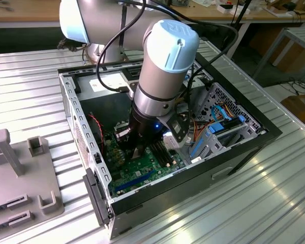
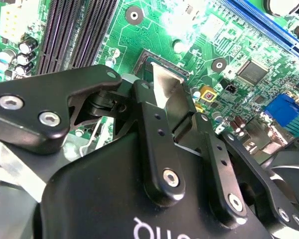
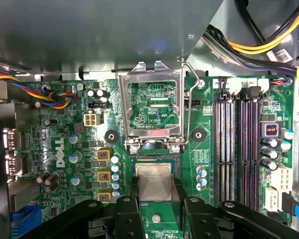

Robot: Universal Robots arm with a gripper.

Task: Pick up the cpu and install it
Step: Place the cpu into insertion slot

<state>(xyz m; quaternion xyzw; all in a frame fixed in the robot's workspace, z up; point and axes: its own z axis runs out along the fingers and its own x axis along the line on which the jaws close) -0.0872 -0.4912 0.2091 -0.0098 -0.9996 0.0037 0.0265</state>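
My claw (image 1: 137, 151), at seven o'clock from my blue cap (image 1: 175, 43) in the exterior view, pinches the cpu (image 3: 153, 180) over the socket (image 3: 154, 157) (its plate (image 3: 150, 131) stands open), so I'd lower it level and square.

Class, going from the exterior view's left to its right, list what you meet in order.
Grey fixture → perforated wall of the computer case → gripper, shut on the cpu → blue cables → cardboard box.

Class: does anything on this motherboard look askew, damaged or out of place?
Nothing stands out. The metal cover is swung open, and the cpu sits square in the gripper at the socket.
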